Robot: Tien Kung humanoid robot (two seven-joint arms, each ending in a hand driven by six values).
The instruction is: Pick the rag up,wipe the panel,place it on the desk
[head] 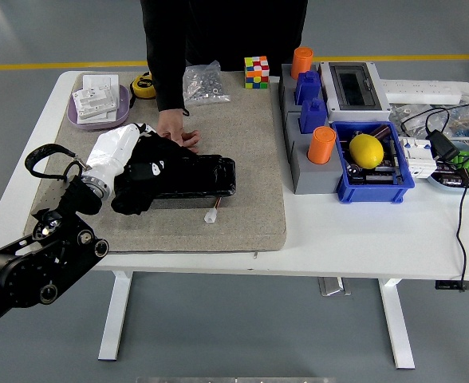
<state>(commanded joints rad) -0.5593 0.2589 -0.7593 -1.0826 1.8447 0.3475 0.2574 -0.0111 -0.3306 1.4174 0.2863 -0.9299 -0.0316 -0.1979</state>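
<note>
A glossy black panel (pixel 199 176) lies on the grey mat (pixel 242 152) near its middle. My left hand (pixel 143 171), white at the wrist, is shut on a black rag (pixel 143 179) that now rests on the panel's left end and hides it. My left arm (pixel 43 255) comes in from the lower left. A person's hand (pixel 175 132) presses on the panel's far edge, holding it. My right arm is out of view.
A small white peg (pixel 211 214) lies on the mat just in front of the panel. A purple dish with cards (pixel 99 104), a yellow tape measure (pixel 143 84), a bag of screws (pixel 202 82) and a colour cube (pixel 256 72) line the back. Grey and blue bins (pixel 362 163) stand right.
</note>
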